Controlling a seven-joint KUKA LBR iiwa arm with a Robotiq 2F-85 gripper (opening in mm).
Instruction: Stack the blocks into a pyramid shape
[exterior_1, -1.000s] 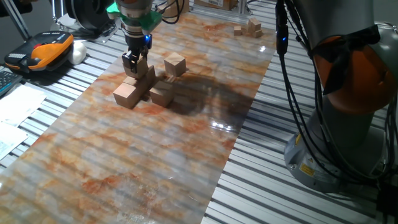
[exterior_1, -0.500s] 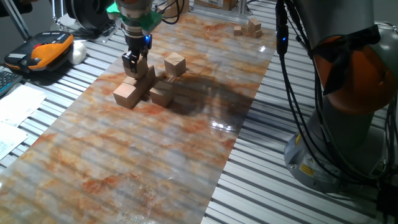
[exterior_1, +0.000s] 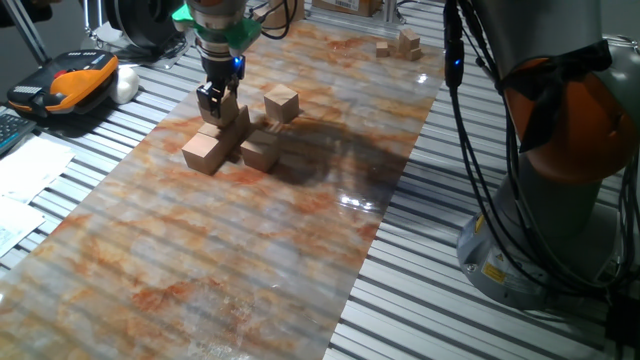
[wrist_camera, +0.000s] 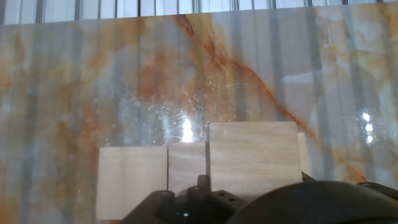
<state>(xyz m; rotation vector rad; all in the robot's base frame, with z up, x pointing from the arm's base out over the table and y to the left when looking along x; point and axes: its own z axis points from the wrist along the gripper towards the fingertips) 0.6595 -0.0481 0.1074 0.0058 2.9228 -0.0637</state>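
- Wooden blocks (exterior_1: 225, 140) cluster at upper left of the fixed view on a marbled orange-grey mat (exterior_1: 300, 220), with one loose cube (exterior_1: 281, 103) just to their right.
- Gripper (exterior_1: 217, 103) hangs over the cluster, fingers seemingly clamped on a cube (exterior_1: 222, 108), though the grip cannot be told for certain.
- Hand view shows three tan faces (wrist_camera: 252, 158) side by side, low in frame.
- Smaller wooden pieces (exterior_1: 400, 45) sit at top.
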